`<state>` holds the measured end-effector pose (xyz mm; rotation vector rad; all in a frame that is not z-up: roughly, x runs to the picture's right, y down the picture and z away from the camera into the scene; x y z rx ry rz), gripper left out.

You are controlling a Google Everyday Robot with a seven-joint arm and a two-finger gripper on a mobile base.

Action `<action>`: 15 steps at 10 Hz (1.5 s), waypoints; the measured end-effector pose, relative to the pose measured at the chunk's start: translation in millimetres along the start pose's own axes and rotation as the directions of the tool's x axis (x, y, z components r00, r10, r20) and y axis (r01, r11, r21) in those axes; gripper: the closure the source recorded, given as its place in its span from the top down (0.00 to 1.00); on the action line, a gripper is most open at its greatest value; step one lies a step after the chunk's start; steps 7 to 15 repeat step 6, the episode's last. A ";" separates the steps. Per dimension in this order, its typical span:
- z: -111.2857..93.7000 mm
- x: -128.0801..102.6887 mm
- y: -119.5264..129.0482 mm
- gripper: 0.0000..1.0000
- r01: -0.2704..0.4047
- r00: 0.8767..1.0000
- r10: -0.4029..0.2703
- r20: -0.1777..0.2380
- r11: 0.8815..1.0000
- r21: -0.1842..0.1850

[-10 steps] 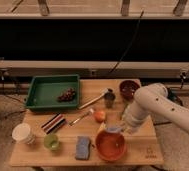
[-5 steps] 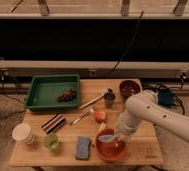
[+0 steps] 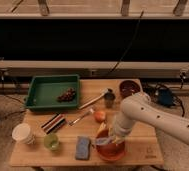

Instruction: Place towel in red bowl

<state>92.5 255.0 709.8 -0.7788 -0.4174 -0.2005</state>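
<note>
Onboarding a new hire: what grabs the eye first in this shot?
The white arm reaching in from the right, its gripper low over the red bowl at the table's front edge, the towel just released. Next, the green tray at back left, holding dark grapes.

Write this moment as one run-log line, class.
task: towel to red bowl | gripper: over bowl, opening | towel: released | next: pull back

Lab-like room: wooden table [image 3: 138, 152], floor cables [image 3: 164, 95], rails [image 3: 107, 141] above.
</note>
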 end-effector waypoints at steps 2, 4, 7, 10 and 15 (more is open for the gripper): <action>-0.1 -2.3 -0.3 0.80 0.010 1.000 -0.010 0.019 1.000 -0.008; -7.1 1.6 -5.7 0.80 0.010 1.000 -0.010 0.029 1.000 0.006; -10.8 5.2 -5.7 0.80 0.007 1.000 -0.008 0.028 1.000 0.013; -10.8 5.2 -5.7 0.80 0.007 1.000 -0.008 0.028 1.000 0.013; -10.8 5.2 -5.7 0.80 0.007 1.000 -0.008 0.028 1.000 0.013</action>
